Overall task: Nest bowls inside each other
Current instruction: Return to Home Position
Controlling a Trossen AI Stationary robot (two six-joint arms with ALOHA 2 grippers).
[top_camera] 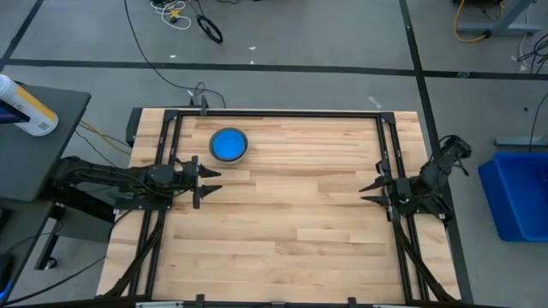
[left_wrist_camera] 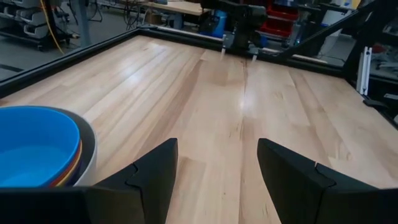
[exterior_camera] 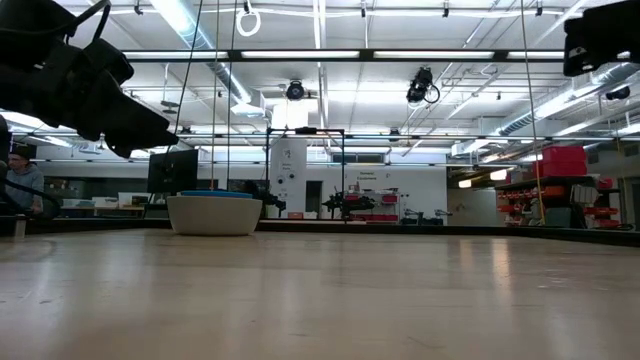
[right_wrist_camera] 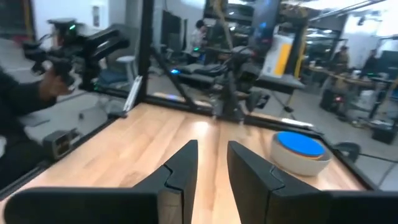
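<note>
The bowls stand nested in one stack [top_camera: 229, 145] on the far left part of the wooden table, resting on the grey outer bowl's base [exterior_camera: 214, 212]. The light blue bowl [left_wrist_camera: 37, 146] sits innermost; thin red and yellow rims show between it and the grey one. In the right wrist view the stack [right_wrist_camera: 301, 149] is seen farther off. My left gripper [top_camera: 214, 181] hovers open just near of the stack, pointing toward the table's right, fingers [left_wrist_camera: 217, 146] holding nothing. My right gripper [top_camera: 363, 194] is at the right edge, pointing left, its fingers [right_wrist_camera: 212, 144] a little apart and holding nothing.
Black frame rails [top_camera: 274, 112] run along the table's far, left and right edges. A blue bin [top_camera: 518, 192] stands on the floor to the right, and a bottle [top_camera: 26, 107] stands on a side table to the left. A person [exterior_camera: 20, 180] sits in the room behind.
</note>
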